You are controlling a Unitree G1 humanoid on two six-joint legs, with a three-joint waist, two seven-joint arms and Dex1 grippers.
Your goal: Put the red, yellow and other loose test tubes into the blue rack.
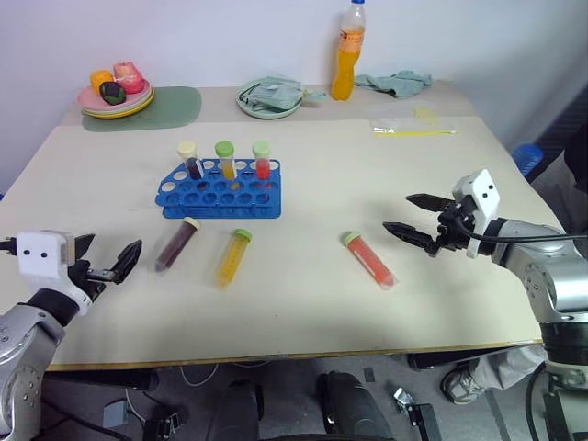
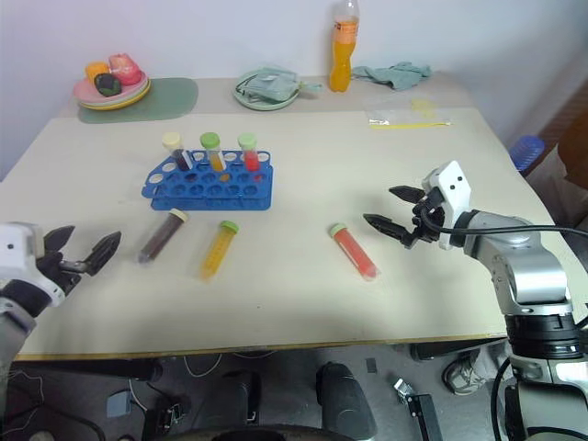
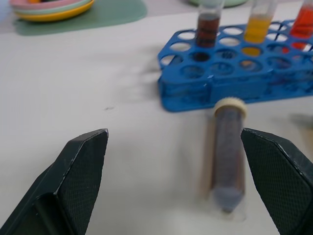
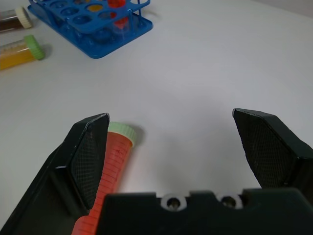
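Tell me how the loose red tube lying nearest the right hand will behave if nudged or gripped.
The green-capped red liquid-filled plastic tube lies flat on the smooth table, so it probably rolls. Its round, smooth body may slip; filled, it likely feels weighty.

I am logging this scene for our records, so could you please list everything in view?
blue rack: one, blue, mid-table, left of centre.
racked tubes: three, dark, yellow and red contents, upright in the rack's far row.
dark tube: one, cream cap, lying in front of the rack.
yellow tube: one, green cap, lying beside the dark one.
red tube: one, green cap, lying near the right end effector.
bottle: one, orange drink, table's far edge.
plates: one stack with toy food, far left, on a green mat.
plate with cloth: one, pale green, far centre.
cloth: one, grey-green, far right.
plastic bag: one, clear, far right.
left end effector: open.
right end effector: open.
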